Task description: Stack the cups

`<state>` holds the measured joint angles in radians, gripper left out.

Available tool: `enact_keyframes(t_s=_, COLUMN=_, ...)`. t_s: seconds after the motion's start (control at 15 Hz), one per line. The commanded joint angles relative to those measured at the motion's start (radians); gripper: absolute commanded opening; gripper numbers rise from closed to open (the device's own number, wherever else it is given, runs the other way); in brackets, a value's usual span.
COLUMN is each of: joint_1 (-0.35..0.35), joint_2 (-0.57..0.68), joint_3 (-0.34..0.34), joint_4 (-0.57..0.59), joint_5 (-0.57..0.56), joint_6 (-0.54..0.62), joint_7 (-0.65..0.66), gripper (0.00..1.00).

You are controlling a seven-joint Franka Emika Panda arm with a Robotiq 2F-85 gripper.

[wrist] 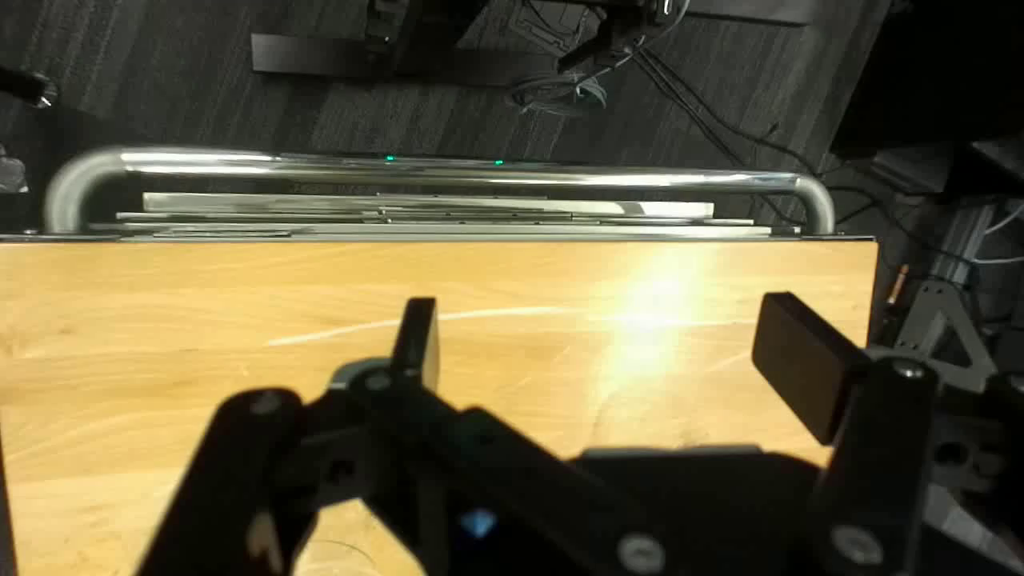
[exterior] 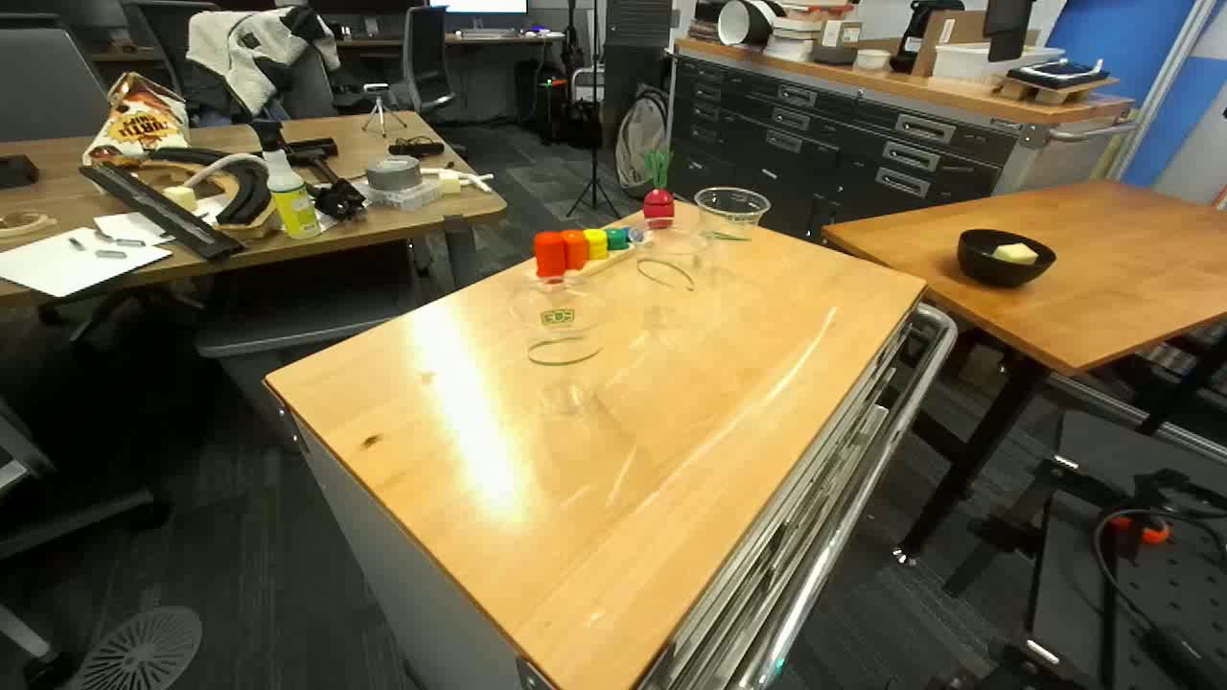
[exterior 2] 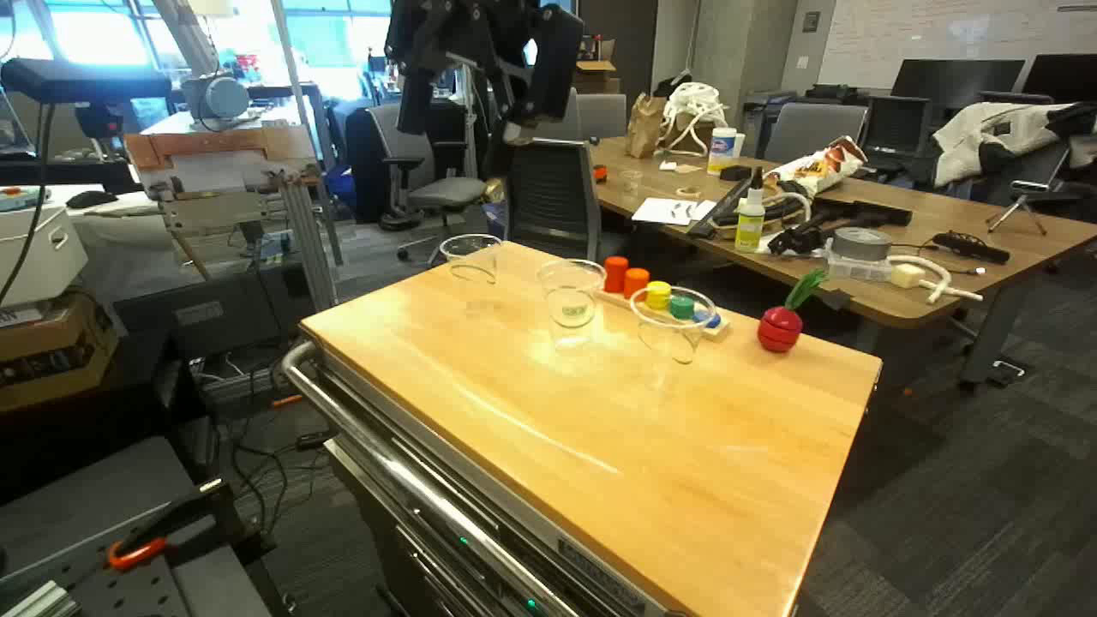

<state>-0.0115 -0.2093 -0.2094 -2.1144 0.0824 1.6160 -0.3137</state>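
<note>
Cups [exterior 2: 572,315]: three, clear, upright, standing apart on the counter [exterior 2: 686,488]; we find them in both exterior views. Hand [wrist: 611,354]: above the counter, jaws far apart as we read the wrist view. Bowl [exterior: 997,275]: black, on a second counter [exterior: 1122,230]; we list it from an exterior view alone. Blocks [exterior: 595,244] and radish [exterior 2: 780,330]: near one edge of the cups' counter. Rail [wrist: 448,171]: along the opposite edge, a broad stretch of counter between it and the cups.
</note>
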Motion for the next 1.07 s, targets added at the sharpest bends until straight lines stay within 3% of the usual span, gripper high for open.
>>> enact_keyframes(t_s=0.0, joint_1=-0.027, joint_2=0.002, joint_3=0.025, joint_4=0.004, joint_5=0.004, joint_6=-0.002, joint_7=-0.004, gripper=1.00)
enact_keyframes(t_s=0.53, joint_1=-0.033, joint_2=0.010, joint_3=0.025, joint_4=0.025, joint_5=-0.006, joint_6=0.019, joint_7=0.004, gripper=1.00)
enact_keyframes(t_s=1.0, joint_1=-0.094, joint_2=0.133, joint_3=0.007, joint_4=0.167, joint_5=-0.009, joint_6=0.100, joint_7=0.073, gripper=1.00)
